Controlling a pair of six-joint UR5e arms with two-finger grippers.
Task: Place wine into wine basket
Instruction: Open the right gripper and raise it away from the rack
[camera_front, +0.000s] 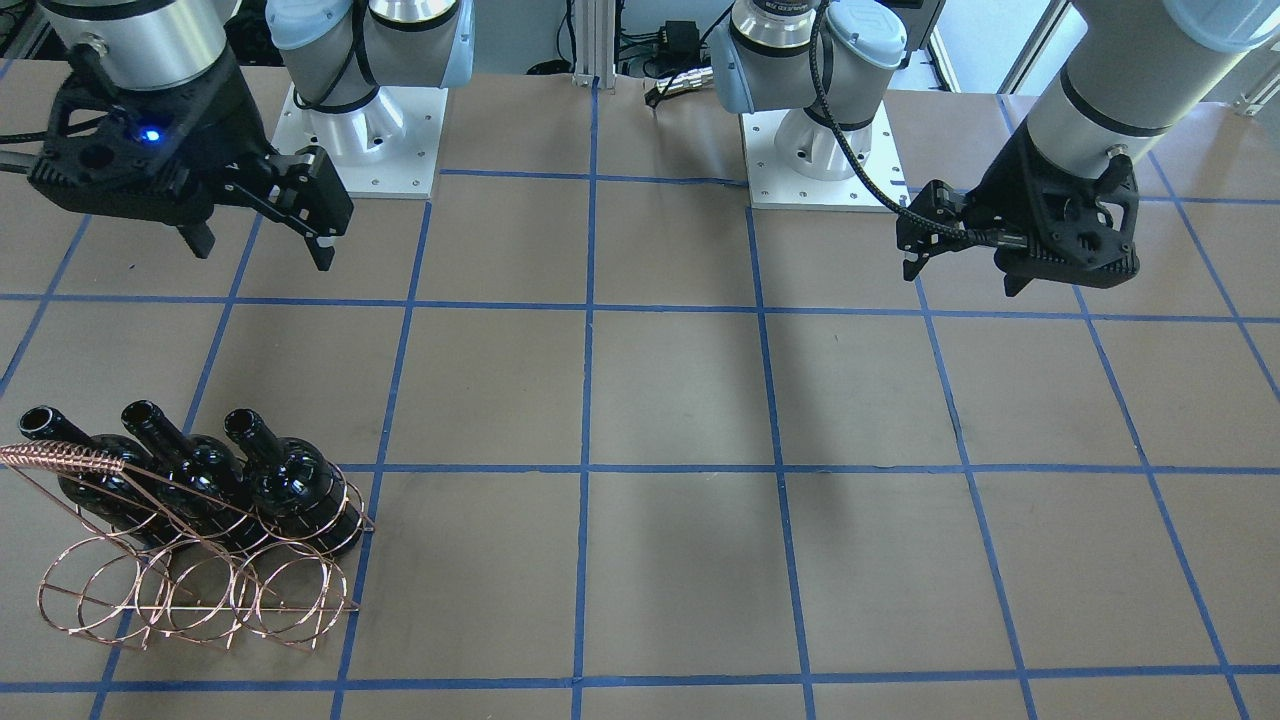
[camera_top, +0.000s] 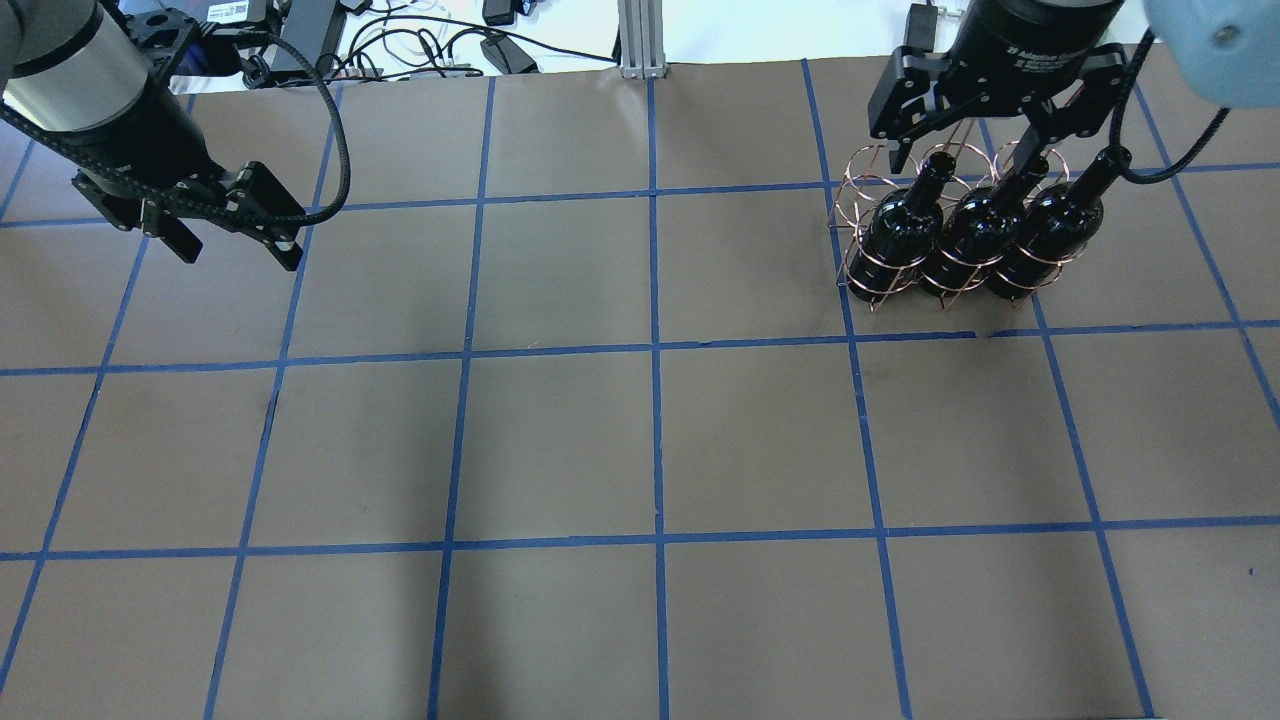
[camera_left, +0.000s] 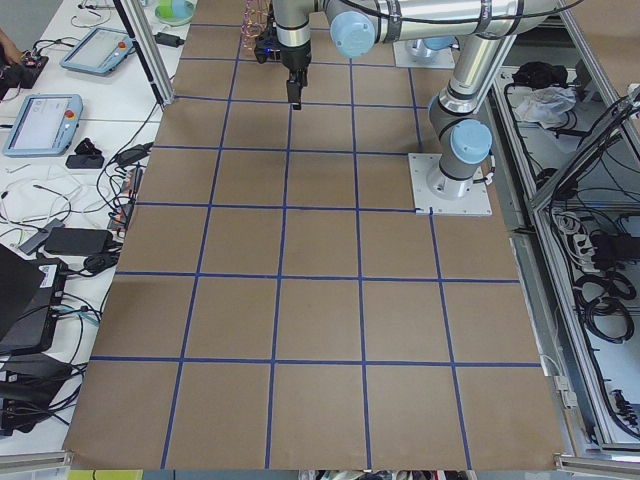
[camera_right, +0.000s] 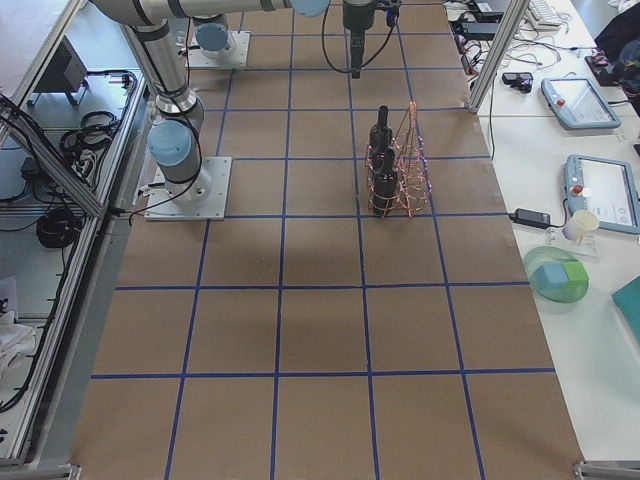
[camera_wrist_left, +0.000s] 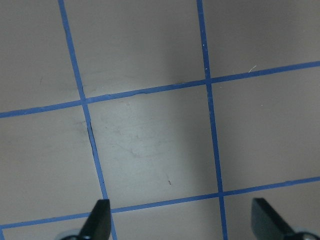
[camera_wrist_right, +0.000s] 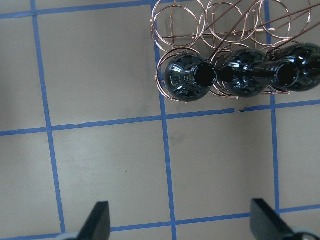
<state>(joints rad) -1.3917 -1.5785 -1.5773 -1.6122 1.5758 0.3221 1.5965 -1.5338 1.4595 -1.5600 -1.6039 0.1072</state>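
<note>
Three look-alike black bottles (camera_front: 205, 470) sit side by side in the basket (camera_front: 60, 458), one per ring. Their necks point up, leaning toward the upper left of the front view. All three look the same, so I cannot single one out. The basket stands on the tabletop (camera_front: 680, 400), at the lower left of the front view and the upper right of the overhead view. In the front view the bottles occupy the upper row of rings, with a further row of rings below them in the frame. At the upper left of the front view hangs the right tool (camera_front: 262, 245), fingers spread wide, gripping nothing, apart from the bottles. Its wrist view looks down on two of the three open mouths at the upper right of the frame, with both fingertips at the bottom edge over tabletop. At the upper right of the front view is the left tool (camera_front: 962, 278), well apart from the basket, also spread and holding nothing. Its wrist view shows tabletop crossed by blue tape lines (camera_wrist_left: 205, 100).
</note>
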